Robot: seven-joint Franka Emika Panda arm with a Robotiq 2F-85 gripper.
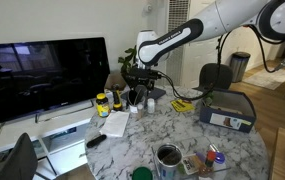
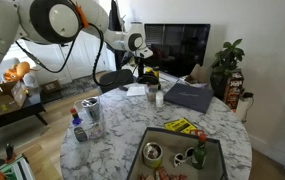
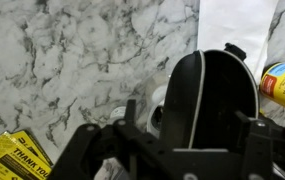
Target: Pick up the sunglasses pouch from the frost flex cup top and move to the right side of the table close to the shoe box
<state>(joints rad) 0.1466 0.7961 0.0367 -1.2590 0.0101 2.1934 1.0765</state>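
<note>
In the wrist view the black sunglasses pouch [image 3: 214,100] stands up between my fingers, over the whitish frost flex cup [image 3: 160,108]. My gripper [image 3: 187,118] is open. Its right finger is against the pouch, and its left finger stands apart with the cup showing in the gap. In both exterior views the gripper [image 1: 145,78] [image 2: 142,66] hangs over the far part of the marble table [image 1: 132,150] [image 2: 122,140]. The cup [image 2: 158,97] stands just below it. The grey-blue shoe box [image 1: 228,108] [image 2: 187,96] lies on the table to one side.
A yellow bottle [image 3: 282,85] [image 1: 102,103] and white paper [image 3: 232,25] lie near the cup. A yellow "THANK YOU" sheet [image 3: 12,155] lies beside it. A dark tin [image 1: 168,160] and a tray of small items [image 2: 177,152] are at the near edge. A TV [image 1: 44,75] stands behind.
</note>
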